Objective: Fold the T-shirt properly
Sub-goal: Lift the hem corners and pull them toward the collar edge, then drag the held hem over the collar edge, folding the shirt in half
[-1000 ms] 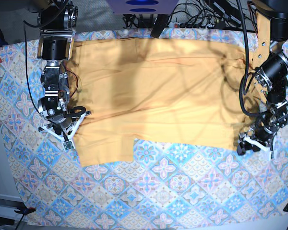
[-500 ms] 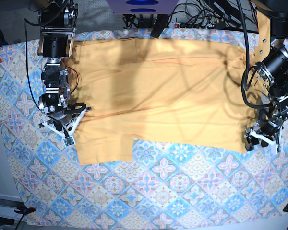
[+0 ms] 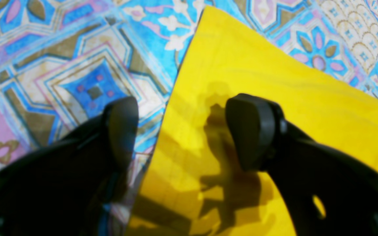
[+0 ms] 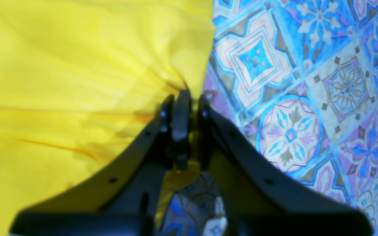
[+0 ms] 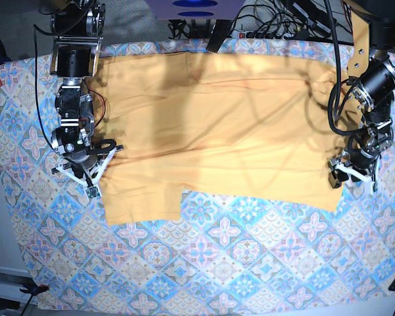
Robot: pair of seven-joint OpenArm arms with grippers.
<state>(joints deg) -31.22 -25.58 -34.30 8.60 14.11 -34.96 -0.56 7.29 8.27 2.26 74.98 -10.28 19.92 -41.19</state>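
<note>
Lying spread over the patterned tablecloth, the T-shirt covers the far half of the worktop, with one sleeve hanging toward the near edge on the base view's left. Compared with a second ago, this sleeve side has been drawn a little toward the left, and the left gripper has moved in from the bare cloth to the shirt's corner on the view's right. I judge that both arms are getting ready for a first fold, one side already taken and the other nearly so.

The right gripper is clenched on the fabric edge; creases run from its jaws into the shirt. The left gripper's jaws stand wide apart, released, one over the tablecloth and one over the yellow fabric, so the edge lies between them but is not yet gripped.

Whether the open jaws already touch the cloth is hard to say, because the left wrist view is blurred. The collar cannot be made out, and dark shadows cross the shirt's middle.
</note>
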